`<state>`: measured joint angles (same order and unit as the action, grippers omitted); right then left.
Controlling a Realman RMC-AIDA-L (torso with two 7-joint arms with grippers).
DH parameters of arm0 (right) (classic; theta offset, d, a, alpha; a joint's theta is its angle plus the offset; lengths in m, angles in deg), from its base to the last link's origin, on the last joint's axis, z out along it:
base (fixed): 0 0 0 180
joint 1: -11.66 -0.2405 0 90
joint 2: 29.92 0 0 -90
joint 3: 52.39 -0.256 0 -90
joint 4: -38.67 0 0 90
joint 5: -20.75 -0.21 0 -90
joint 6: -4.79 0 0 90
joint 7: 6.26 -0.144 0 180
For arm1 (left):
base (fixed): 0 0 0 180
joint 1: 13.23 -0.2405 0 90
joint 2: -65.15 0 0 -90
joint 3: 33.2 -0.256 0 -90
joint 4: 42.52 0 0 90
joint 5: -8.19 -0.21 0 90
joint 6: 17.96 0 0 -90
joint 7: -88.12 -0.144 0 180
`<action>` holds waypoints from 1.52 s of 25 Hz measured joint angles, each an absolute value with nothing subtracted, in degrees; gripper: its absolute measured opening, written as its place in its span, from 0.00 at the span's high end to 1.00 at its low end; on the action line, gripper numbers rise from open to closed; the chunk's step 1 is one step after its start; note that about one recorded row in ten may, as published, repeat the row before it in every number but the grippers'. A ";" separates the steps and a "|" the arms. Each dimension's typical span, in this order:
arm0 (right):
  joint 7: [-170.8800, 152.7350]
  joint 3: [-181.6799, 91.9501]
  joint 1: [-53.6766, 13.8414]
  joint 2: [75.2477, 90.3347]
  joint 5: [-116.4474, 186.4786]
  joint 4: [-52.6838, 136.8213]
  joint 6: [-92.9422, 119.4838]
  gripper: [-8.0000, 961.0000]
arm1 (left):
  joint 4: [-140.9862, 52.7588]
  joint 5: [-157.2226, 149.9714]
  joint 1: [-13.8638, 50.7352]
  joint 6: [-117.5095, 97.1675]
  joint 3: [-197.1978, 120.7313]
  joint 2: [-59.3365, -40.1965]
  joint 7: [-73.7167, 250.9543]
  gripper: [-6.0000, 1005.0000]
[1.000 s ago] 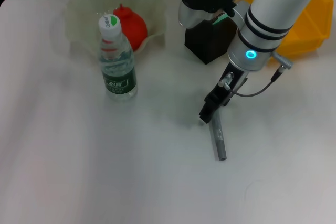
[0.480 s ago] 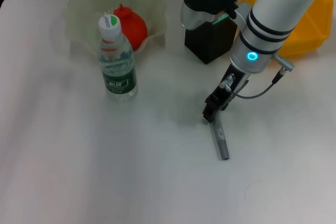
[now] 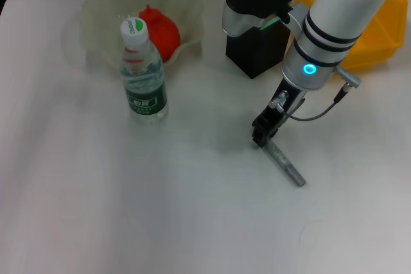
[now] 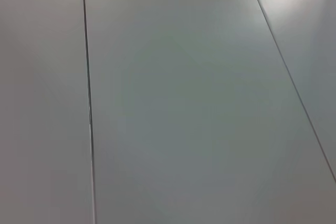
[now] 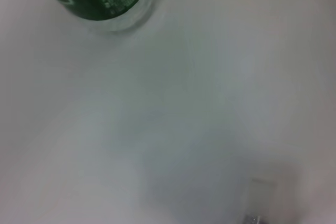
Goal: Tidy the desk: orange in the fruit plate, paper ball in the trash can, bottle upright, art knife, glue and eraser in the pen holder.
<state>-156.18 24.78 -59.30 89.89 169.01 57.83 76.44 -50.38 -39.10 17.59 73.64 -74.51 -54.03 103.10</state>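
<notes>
Green-labelled bottle [image 3: 144,75]; red-orange orange [image 3: 160,33]; seemingly grey art knife [image 3: 286,167].

A smooth, matt white desk [image 3: 96,210] carries a clear, glossy plastic bottle [image 3: 144,75] with a green printed label and a white cap, and behind it a translucent, frosted-looking plastic fruit plate [image 3: 103,4] holding a shiny orange-red fruit [image 3: 164,30]. A slim grey art knife [image 3: 286,165] with a dull metallic look lies beside a matt black pen holder [image 3: 253,52] and a glossy yellow plastic bin [image 3: 379,24]. The right arm [image 3: 334,17] has a smooth, glossy white shell with black bands.
</notes>
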 joint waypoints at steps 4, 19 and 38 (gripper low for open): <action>-156.20 24.71 -59.20 89.77 169.01 57.83 76.43 0.73 | -50.33 -39.10 17.75 73.69 -74.51 -54.03 103.07 0.38; -156.20 18.83 -52.38 88.97 169.09 66.93 81.58 0.84 | -49.95 -39.10 18.33 73.77 -74.51 -54.03 102.18 0.38; -126.23 -12.15 -23.06 84.36 123.99 79.08 89.47 0.85 | -50.60 -39.09 20.03 74.03 -73.54 -54.03 102.18 0.38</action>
<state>-126.23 -12.15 -23.06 84.36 123.99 79.08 89.47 -50.60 -39.09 20.03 74.03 -73.54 -54.03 102.18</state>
